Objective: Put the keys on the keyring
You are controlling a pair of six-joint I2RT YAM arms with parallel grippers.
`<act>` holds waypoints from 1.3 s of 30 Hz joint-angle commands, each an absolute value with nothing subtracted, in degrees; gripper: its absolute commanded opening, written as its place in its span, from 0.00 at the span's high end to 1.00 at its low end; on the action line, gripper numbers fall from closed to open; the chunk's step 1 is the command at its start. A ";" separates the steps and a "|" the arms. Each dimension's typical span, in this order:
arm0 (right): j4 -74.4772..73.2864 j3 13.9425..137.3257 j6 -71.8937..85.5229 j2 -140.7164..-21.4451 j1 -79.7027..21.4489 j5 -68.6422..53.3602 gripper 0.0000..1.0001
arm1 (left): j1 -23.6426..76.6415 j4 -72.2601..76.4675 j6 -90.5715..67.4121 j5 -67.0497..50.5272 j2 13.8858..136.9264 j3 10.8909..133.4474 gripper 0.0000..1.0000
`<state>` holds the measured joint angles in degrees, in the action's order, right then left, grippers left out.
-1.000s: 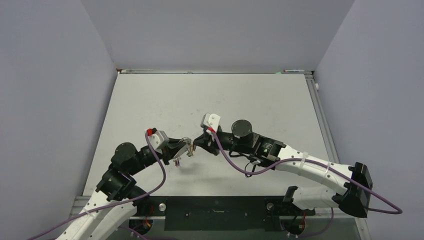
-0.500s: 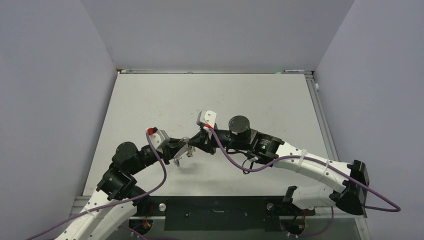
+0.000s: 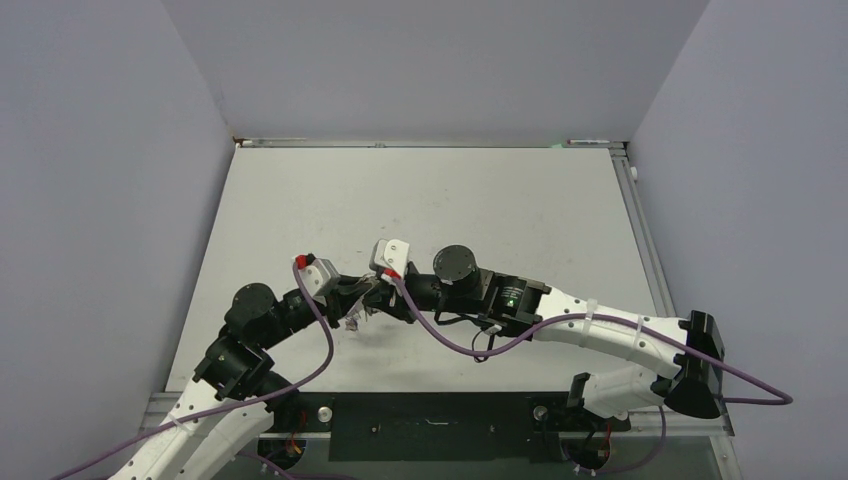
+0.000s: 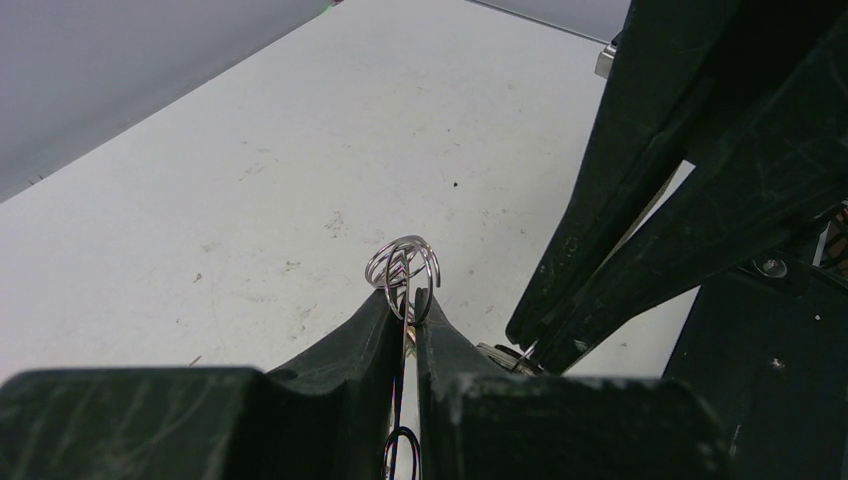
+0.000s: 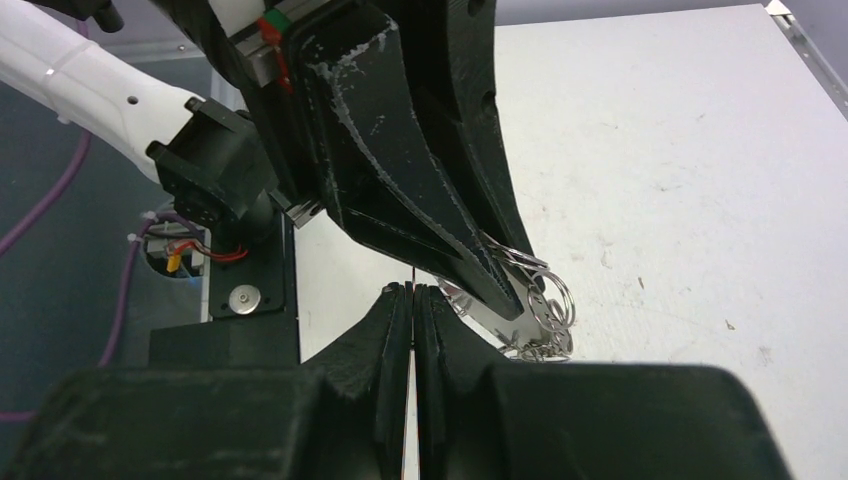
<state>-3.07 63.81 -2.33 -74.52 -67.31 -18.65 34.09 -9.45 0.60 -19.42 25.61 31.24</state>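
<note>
**Bunch of keys pinched in left gripper, right gripper shut beside it**

From above, the bunch hangs over the table, at about 8 o'clock from the table's middle, where the two grippers meet tip to tip. The left gripper points toward 3 o'clock and the right toward 9 o'clock.

In the left wrist view, a cluster of silvery split rings, several thin coils overlapping, stands up at 12 o'clock from the left fingertips. A thin wire runs down the slit between the fingers, and a small black oval sits low in that gap.

In the right wrist view, the rings ride at the left fingertips. Flat silvery blades fan out under them, their long axis running roughly from 10 to 4 o'clock. No head colours can be made out.

The left fingers stand narrow, only a slit apart, clamped on the rings. The right fingers are pressed together. A hair-thin reddish line shows at their seam, but what it is cannot be told. Their tips lie just beside the bunch, at its 9 o'clock in the right wrist view. Whether they touch it cannot be told.
</note>
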 commanded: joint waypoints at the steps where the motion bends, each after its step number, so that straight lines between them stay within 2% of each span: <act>1: -1.73 66.48 -3.31 -74.09 -67.85 -14.29 0.95 | 34.28 -6.59 0.35 -18.83 25.39 32.78 1.00; 10: -2.28 67.07 -4.47 -73.56 -67.89 -9.98 0.95 | 34.23 -6.85 0.35 -18.64 25.74 32.78 1.00; 39: -2.11 68.57 -6.13 -75.36 -68.77 -7.18 0.95 | 34.28 -6.88 0.35 -19.43 26.09 32.87 1.00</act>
